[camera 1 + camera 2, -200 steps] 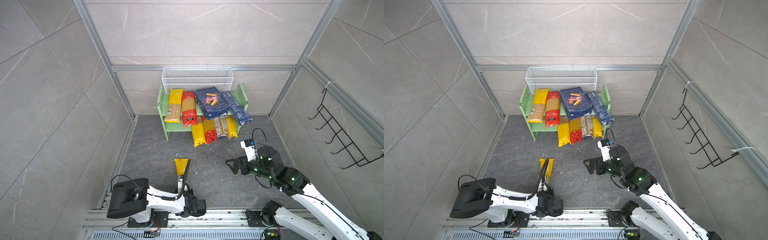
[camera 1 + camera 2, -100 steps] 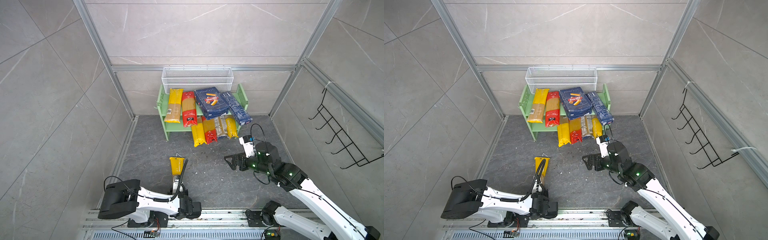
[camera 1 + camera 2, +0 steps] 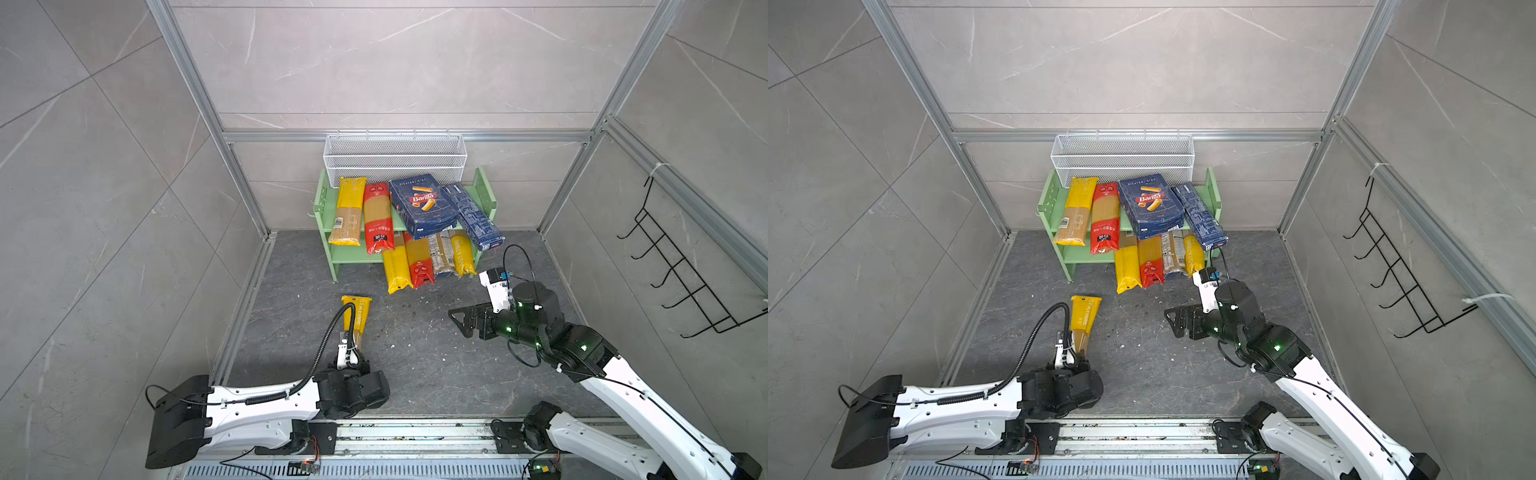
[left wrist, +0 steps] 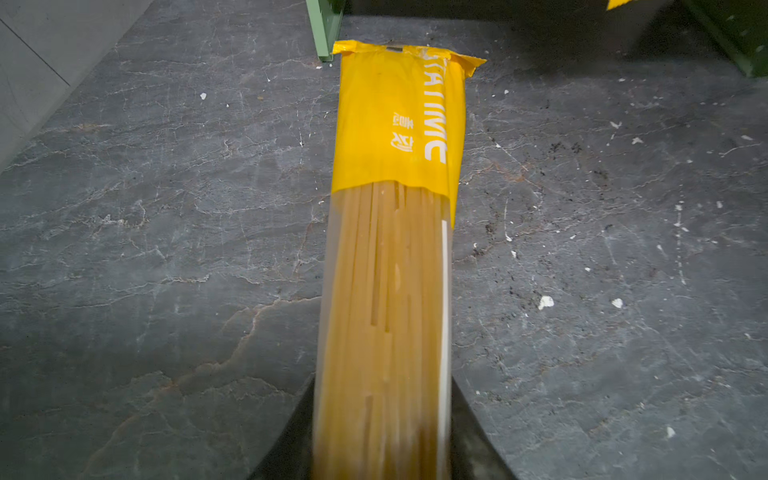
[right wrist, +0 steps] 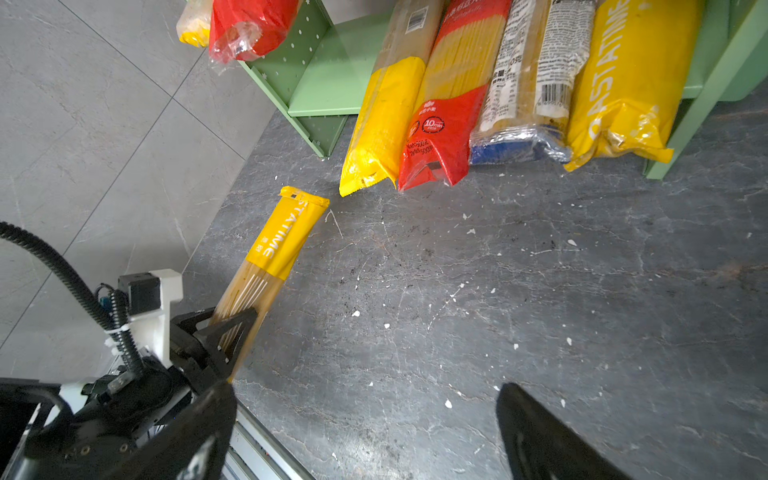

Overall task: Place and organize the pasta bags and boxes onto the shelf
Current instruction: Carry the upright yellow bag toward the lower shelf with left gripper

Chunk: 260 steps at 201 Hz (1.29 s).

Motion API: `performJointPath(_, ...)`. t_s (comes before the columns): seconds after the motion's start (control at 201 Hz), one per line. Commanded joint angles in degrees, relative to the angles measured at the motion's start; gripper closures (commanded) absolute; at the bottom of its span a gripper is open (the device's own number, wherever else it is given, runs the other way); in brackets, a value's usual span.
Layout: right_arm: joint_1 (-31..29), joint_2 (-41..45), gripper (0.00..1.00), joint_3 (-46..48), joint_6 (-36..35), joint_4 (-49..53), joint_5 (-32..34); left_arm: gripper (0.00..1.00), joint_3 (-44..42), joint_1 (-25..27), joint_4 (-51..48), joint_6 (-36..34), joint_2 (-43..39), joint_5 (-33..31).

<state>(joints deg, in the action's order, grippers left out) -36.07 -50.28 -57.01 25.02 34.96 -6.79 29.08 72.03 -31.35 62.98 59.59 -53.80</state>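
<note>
In both top views the light green two-tier shelf (image 3: 325,216) stands at the back wall, under a white wire-mesh basket (image 3: 395,160). On the shelf's upper board lie a yellow spaghetti bag (image 3: 348,212), a red spaghetti bag (image 3: 377,218), a wide dark blue Barilla carton (image 3: 422,205) and a long narrow dark blue carton (image 3: 473,218), whose front end overhangs the shelf. Four more slim bags (image 3: 1152,262) slope out of the lower board, their ends in the air over the dark grey stone surface (image 3: 415,365). In front of the shelf, the left jaws pinch the clear end of a yellow-topped spaghetti packet (image 3: 356,316), its yellow end toward the shelf. The right jaws are spread wide, in front of the shelf end that carries the narrow carton.

In the left wrist view the packet (image 4: 395,208) runs out between the two dark jaws toward a shelf leg (image 4: 326,29).

In the right wrist view the spread jaws frame bare surface. The packet (image 5: 282,241) lies in front of the shelf, apart from the four bags.
</note>
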Motion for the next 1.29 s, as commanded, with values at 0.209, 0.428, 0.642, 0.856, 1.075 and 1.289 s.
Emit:
performJointPath(0.209,0.22,-0.45,0.0,-1.96,-0.58,0.43,2.02,1.0,2.08,-10.48,21.68,-24.78,-0.27,2.57)
performJointPath(0.428,0.22,-1.18,0.0,-2.31,-1.14,0.48,2.72,1.0,0.49,-13.15,29.18,-29.48,-1.11,3.06)
performJointPath(0.642,0.22,-2.48,0.0,-2.55,-1.46,0.23,2.83,1.0,-3.33,-13.14,32.84,-30.07,-3.27,1.61)
performJointPath(0.856,0.22,-3.93,0.0,-3.17,-1.69,-0.1,2.69,1.0,-4.66,-13.14,36.42,-33.98,-5.98,-0.27)
performJointPath(1.075,0.22,-5.97,0.0,-3.02,-1.25,-1.51,1.4,1.0,-2.91,-14.82,38.64,-37.75,-5.36,0.6)
performJointPath(1.289,0.22,-9.05,0.0,-4.04,-1.12,-3.22,-0.32,1.0,-0.95,-18.14,39.61,-40.34,-6.06,3.45)
